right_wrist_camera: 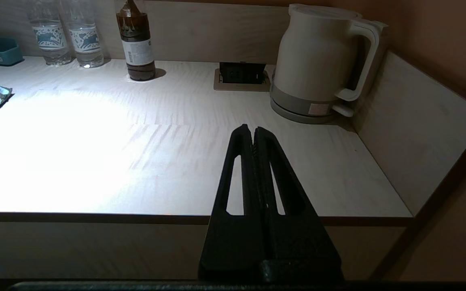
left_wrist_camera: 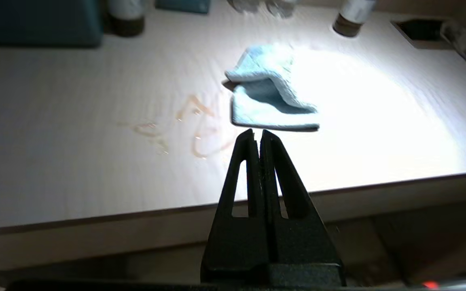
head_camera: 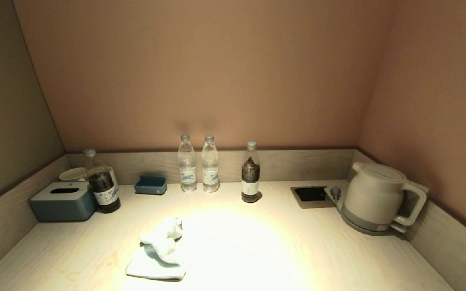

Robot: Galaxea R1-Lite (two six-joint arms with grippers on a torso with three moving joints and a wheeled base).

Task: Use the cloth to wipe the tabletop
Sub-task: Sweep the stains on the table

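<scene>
Hotel-room refreshment nook: kettle (head_camera: 372, 198), water bottles (head_camera: 187, 168), tissue box (head_camera: 63, 201).

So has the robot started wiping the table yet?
Not yet. Nothing looks done: the orange smear is on the tabletop, beside the crumpled cloth. Nothing is in hand either: the left gripper and right gripper sit shut and empty at the table's front edge. Left to do: grab the cloth, then wipe.

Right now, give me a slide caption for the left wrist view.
Shut left gripper poised at the tabletop edge, facing the crumpled blue cloth beside an orange smear.
</scene>
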